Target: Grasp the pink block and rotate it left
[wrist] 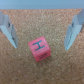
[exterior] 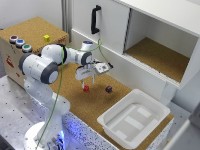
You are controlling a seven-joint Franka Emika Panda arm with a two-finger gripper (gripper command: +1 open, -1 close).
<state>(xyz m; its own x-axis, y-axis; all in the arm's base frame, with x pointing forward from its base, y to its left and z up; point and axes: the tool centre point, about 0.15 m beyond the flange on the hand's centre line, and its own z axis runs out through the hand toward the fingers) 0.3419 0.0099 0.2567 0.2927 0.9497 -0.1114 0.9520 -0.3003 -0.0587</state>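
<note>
Exterior view
- The white arm (exterior: 47,62) reaches from its base at the exterior view's lower left over a cork-topped bench (exterior: 100,107).
- The gripper (exterior: 85,81) points down at the bench, its fingers apart, tips well above the surface.
- The pink block (exterior: 86,88) lies on the cork directly beneath the fingertips; the fingers do not touch it.
- A dark maroon cube (exterior: 108,89) sits on the same cork to the exterior view's right of the pink block, clearly apart from it.
- A white bin (exterior: 134,119) stands at the bench's near corner, further to the exterior view's right.
- A yellow cube (exterior: 46,38) rests on top of a cork-covered box (exterior: 30,30) at the upper left; three round buttons (exterior: 19,43) are set along that box's front edge.
- A white cabinet (exterior: 150,35) runs behind the bench, with a black handle (exterior: 95,20) on its closed door and an open cork-floored compartment beside it.

Wrist view
- Both fingers (wrist: 9,31) are visible, spread wide, one at each side of the frame.
- The pink block (wrist: 40,49) lies on the cork between them, turned slightly askew, with clear cork showing on either side; neither finger touches it.
- A dark "H"-like mark shows on the block's upper face.
</note>
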